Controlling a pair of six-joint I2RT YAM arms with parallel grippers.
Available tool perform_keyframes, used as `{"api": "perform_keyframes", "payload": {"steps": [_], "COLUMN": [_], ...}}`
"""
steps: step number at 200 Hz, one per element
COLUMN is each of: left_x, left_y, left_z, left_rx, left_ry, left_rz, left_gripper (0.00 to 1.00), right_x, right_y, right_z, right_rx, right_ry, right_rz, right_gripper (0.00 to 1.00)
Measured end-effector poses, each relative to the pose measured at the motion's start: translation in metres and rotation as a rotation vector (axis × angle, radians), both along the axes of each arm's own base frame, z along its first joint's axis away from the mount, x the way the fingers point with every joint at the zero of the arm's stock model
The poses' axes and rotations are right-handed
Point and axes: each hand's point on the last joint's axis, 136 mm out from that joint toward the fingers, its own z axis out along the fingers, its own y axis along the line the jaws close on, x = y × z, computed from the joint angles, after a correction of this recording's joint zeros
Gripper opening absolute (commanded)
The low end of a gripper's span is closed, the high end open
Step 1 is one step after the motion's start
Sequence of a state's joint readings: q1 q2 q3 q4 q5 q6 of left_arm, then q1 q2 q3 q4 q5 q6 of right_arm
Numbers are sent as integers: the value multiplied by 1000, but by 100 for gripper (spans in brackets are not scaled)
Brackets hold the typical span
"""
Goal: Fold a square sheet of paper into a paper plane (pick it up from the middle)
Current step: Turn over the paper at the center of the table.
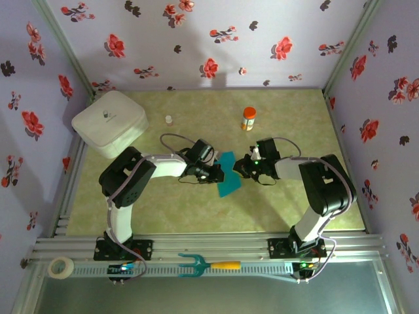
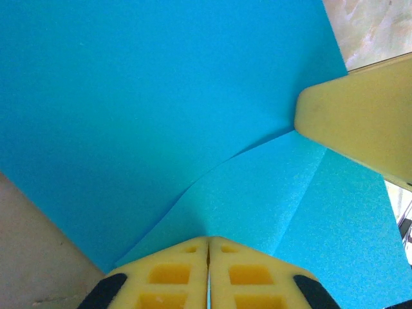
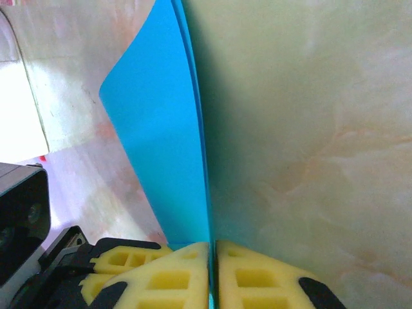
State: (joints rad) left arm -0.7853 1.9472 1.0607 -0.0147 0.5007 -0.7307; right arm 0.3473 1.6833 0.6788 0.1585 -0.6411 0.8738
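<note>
Between left claw (image 2: 208, 241) and right claw (image 3: 212, 244): teal sheet (image 1: 229, 180), pinched by both

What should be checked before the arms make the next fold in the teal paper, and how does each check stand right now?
1. Left gripper shut on the teal paper: ok.
2. Right gripper shut on the paper's edge: ok.
3. Paper held between both grippers, over the table: ok.
4. A crease shows in the paper near the left gripper: ok.
5. Folded layers lined up edge to edge: cannot tell.
6. Orange-capped bottle stands apart from the paper: ok.
</note>
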Motion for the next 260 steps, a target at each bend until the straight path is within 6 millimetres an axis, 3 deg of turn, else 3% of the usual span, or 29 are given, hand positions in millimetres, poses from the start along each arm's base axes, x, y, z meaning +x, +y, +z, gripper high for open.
{"api": "perform_keyframes", "payload": {"steps": [34,90,137,176,211,227,239,260], "left_x": [-1,12,20,23,23,23,23,23], "left_y": [1,10,35,70,105,118,127,143], "left_z": [13,74,99,117,140,146,146,138], "left_rx": [-14,-65,-29,27,61,74,89,113], "left_ry": [-21,-191,-329,-452,-580,-618,-637,-655], "left_rz": [5,63,139,232,322,353,369,398], "left_gripper": [18,22,29,35,46,56,58,77], "right_x": [-3,-3,-11,-16,-20,-21,-21,-23], "right_y": [0,-6,-8,-5,-12,-16,-19,-21], "right_z": [3,37,60,88,96,96,97,100], "right_rx": [5,-20,-167,-322,-464,-533,-580,-657], "right_ry": [-10,-118,-208,-350,-430,-452,-467,-500], "right_rz": [8,18,70,133,173,190,202,225], "right_gripper": [4,3,3,0,0,0,0,0]}}
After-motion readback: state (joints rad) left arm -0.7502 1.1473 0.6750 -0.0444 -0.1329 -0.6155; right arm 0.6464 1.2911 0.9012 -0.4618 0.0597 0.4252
